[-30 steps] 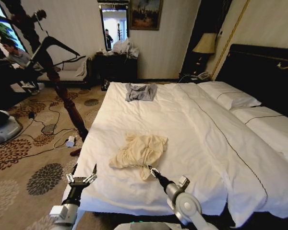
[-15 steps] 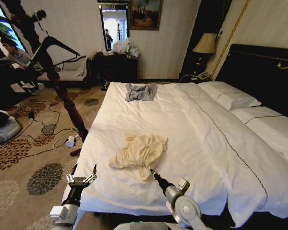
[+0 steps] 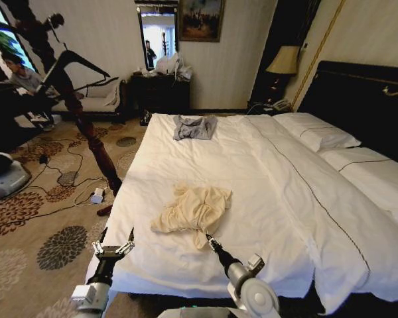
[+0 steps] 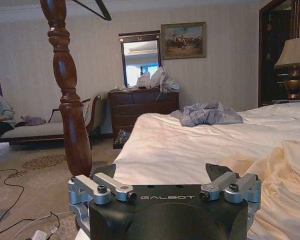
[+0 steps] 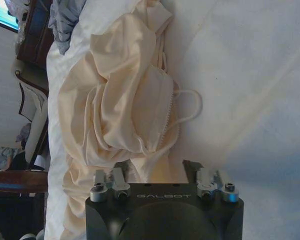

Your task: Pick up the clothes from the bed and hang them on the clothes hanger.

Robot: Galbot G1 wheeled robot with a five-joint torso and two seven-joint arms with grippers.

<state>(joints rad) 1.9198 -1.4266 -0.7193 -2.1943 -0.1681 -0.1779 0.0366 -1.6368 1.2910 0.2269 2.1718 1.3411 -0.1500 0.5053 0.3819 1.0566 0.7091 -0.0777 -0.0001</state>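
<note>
**Reaching for the cream garment at the foot of the bed**

Lying crumpled on the wide white-sheeted bed (image 3: 265, 172), the large cream, pale-yellow garment of thin soft fabric (image 3: 191, 209) sits near the bed's foot edge, toward its left side and well short of the pillows. A loose cord loops out of its folds onto the sheet in the right wrist view.

The right gripper (image 3: 210, 241) is over the bed's foot edge, its tip at the near hem of the cream garment. In the right wrist view its fingers stand apart with the garment's lower fold lying between them (image 5: 155, 170); whether they are touching the cloth cannot be told.

The left gripper (image 3: 113, 250) hovers beside the bed's left foot corner, over the patterned carpet's edge, its fingers spread wide and holding nothing.

A small grey crumpled garment (image 3: 194, 126) lies at the bed's far left edge. The tall dark reddish-brown turned wooden coat stand (image 3: 86, 126) rises from the carpet just left of the bed, and the thin black triangular hanger (image 4: 92, 7) hangs at its top.
</note>
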